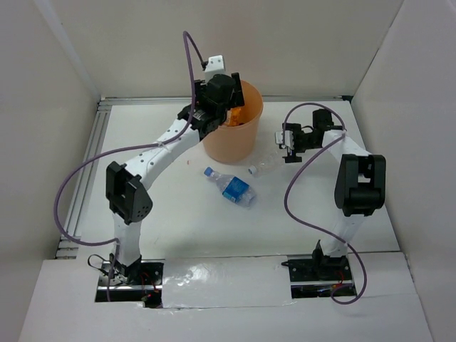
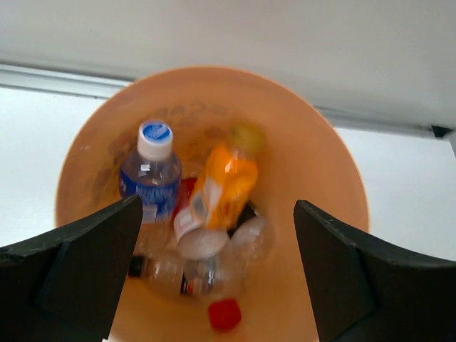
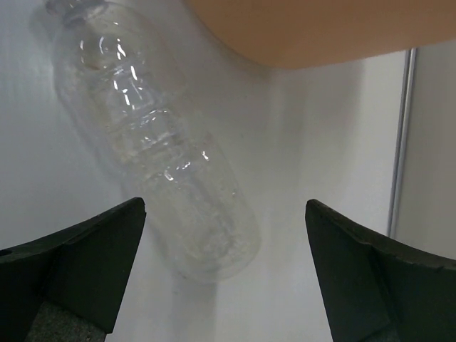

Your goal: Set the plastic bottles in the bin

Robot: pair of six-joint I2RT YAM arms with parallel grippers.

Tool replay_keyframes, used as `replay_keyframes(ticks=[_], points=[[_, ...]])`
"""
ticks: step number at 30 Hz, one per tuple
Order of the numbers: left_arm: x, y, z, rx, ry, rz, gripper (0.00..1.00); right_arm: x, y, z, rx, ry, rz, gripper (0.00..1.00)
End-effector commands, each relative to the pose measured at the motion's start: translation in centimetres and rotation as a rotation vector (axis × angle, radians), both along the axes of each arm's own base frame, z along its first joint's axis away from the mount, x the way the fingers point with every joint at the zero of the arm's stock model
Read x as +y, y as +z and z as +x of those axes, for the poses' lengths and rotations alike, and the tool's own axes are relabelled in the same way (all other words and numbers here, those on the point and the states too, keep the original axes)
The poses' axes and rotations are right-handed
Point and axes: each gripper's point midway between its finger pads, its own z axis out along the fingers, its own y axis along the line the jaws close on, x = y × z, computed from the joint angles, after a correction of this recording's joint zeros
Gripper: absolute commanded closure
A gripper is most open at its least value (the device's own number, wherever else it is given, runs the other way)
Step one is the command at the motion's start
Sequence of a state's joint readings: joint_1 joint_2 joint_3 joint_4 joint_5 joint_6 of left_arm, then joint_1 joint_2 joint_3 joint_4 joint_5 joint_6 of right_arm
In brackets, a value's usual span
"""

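Note:
The pale-orange bin stands at the back middle of the table. My left gripper hovers open and empty over its mouth. The left wrist view looks down into the bin: a blurred orange bottle lies beside a blue-labelled bottle, clear bottles and a red cap. A clear bottle lies on the table right of the bin. My right gripper is open just beyond its base, with the bottle ahead of the jaws. A blue-labelled bottle lies mid-table.
White walls enclose the table on the left, back and right. A metal rail runs along the left edge. The bin's wall is close above the clear bottle in the right wrist view. Purple cables loop off both arms.

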State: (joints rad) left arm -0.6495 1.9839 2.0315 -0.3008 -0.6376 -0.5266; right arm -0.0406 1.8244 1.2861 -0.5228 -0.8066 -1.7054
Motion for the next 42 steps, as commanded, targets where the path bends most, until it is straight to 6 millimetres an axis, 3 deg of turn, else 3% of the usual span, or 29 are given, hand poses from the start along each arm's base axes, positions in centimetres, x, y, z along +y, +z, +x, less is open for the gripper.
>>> replay_keyframes(ticks=[1, 2, 3, 4, 5, 6, 7, 10, 11, 12, 13, 15, 18, 19, 21, 22, 27, 29, 31, 32, 33, 34, 36, 37, 38, 39, 40, 41, 42], points=[[0.1, 6.1, -4.8, -0.088, -0.07, -0.048, 0.0, 1.9, -0.6, 0.9, -0.1, 0.168, -0.075, 0.0], [0.2, 6.1, -6.0, -0.083, -0.084, -0.045, 0.0, 2.0, -1.0, 1.1, -0.095, 0.169, -0.095, 0.0], [0.8, 8.1, -9.0, -0.105, -0.109, -0.084, 0.0, 1.9, -2.1, 1.5, -0.094, 0.187, -0.112, 0.0], [0.9, 4.6, -10.4, -0.038, -0.122, -0.075, 0.0, 2.5, -2.4, 1.6, -0.092, 0.211, -0.13, 0.0], [1.5, 3.2, -12.0, 0.004, -0.121, -0.085, 0.0, 2.7, -3.2, 1.6, -0.08, 0.229, -0.159, 0.0], [1.7, 4.1, -14.8, 0.019, -0.152, -0.211, 0.0, 2.5, -4.5, 1.4, -0.057, 0.259, -0.183, 0.0], [2.4, -0.5, -16.2, 0.116, -0.142, -0.201, 0.0, 2.9, -5.3, 1.0, -0.043, 0.287, -0.205, 0.0], [3.0, -5.5, -19.9, 0.259, -0.124, -0.304, 0.0, 2.4, -7.4, -0.4, 0.034, 0.323, -0.26, 0.0], [3.7, -8.1, -21.1, 0.31, -0.109, -0.307, 0.0, 2.6, -7.8, -0.6, 0.052, 0.332, -0.271, 0.03], [3.9, -9.4, -21.6, 0.34, -0.1, -0.319, 0.0, 2.5, -8.1, -1.8, 0.105, 0.339, -0.266, 0.06], [4.0, -11.7, -22.2, 0.385, -0.08, -0.331, 0.0, 2.3, -8.0, -2.3, 0.13, 0.34, -0.273, 0.16], [3.5, -13.8, -22.6, 0.437, -0.081, -0.346, 0.0, 2.0, -8.3, -3.9, 0.201, 0.348, -0.275, 0.32], [2.5, -15.5, -22.1, 0.486, -0.104, -0.361, 0.0, 1.8, -5.2, -6.7, 0.214, 0.325, -0.178, 0.58], [2.3, -16.7, -21.8, 0.528, -0.103, -0.353, 0.0, 1.8, -2.1, -7.2, 0.15, 0.31, -0.151, 0.64], [2.2, -17.6, -20.9, 0.551, -0.099, -0.349, 0.0, 1.4, 0.6, -8.9, 0.136, 0.268, -0.049, 0.72], [2.3, -18.3, -19.9, 0.568, -0.086, -0.36, 0.0, 1.3, 2.2, -9.9, 0.143, 0.25, -0.016, 0.72], [1.0, -20.5, -18.9, 0.663, -0.106, -0.441, 0.0, 0.8, 16.3, -9.5, -0.033, 0.066, 0.226, 0.74], [0.6, -21.2, -19.0, 0.688, -0.114, -0.451, 0.0, 1.8, 21.8, -8.3, -0.162, 0.078, 0.33, 0.74], [0.4, -21.3, -18.5, 0.683, -0.119, -0.465, 0.0, 2.9, 26.4, -8.9, -0.139, 0.06, 0.489, 0.68], [0.2, -21.4, -18.6, 0.679, -0.13, -0.473, 0.0, 3.6, 29.5, -7.8, -0.265, 0.102, 0.509, 0.67], [0.1, -21.6, -18.7, 0.683, -0.137, -0.478, 0.0, 4.6, 29.9, -7.7, -0.186, 0.089, 0.566, 0.65], [0.3, -22.0, -18.9, 0.687, -0.135, -0.475, 0.0, 7.0, 30.8, -7.7, -0.188, 0.142, 0.577, 0.64], [0.1, -22.0, -18.9, 0.682, -0.147, -0.485, 0.0, 9.4, 31.7, -5.0, -0.174, 0.168, 0.582, 0.63], [0.2, -22.4, -19.1, 0.69, -0.144, -0.48, 0.0, 11.6, 31.7, -4.8, -0.145, 0.214, 0.593, 0.63], [0.0, -22.2, -18.9, 0.679, -0.149, -0.487, 0.0, 12.5, 31.6, -4.0, -0.121, 0.216, 0.596, 0.61], [0.0, -22.2, -18.9, 0.679, -0.149, -0.487, 0.0, 13.6, 29.7, -2.0, -0.06, 0.202, 0.6, 0.61], [0.2, -22.2, -18.7, 0.673, -0.141, -0.483, 0.0, 15.3, 31.1, -1.9, -0.093, 0.25, 0.604, 0.59], [0.2, -22.2, -18.7, 0.672, -0.141, -0.483, 0.0, 16.2, 30.9, -1.3, -0.081, 0.251, 0.606, 0.57], [0.3, -21.8, -18.6, 0.659, -0.138, -0.485, 0.0, 17.2, 29.4, 0.2, -0.051, 0.249, 0.603, 0.55]])
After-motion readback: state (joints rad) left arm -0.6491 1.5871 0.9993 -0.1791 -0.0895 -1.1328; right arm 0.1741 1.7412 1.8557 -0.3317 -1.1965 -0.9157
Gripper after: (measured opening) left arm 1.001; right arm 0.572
